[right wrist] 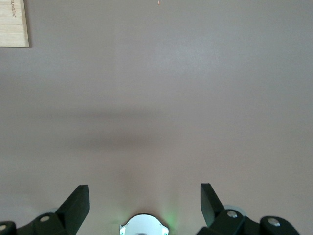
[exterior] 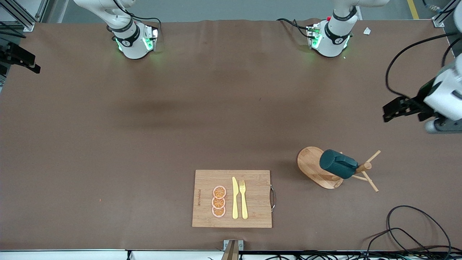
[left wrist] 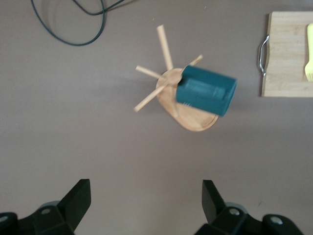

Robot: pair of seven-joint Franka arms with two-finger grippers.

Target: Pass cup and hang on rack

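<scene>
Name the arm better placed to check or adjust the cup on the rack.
Left. Its gripper hangs open near the rack holding the cup; the right gripper is open over bare table near its base.

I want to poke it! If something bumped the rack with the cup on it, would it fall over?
Probably it would wobble. The cup hangs out to one side of the rack, so that side looks heavier. The wide oval base likely helps. The thin pegs look breakable.

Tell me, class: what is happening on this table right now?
Nothing is being held. The cup hangs on the rack, beside the cutting board. The left gripper is open and empty, up in the air at the left arm's end of the table. The right gripper is open too, waiting over bare table.
</scene>
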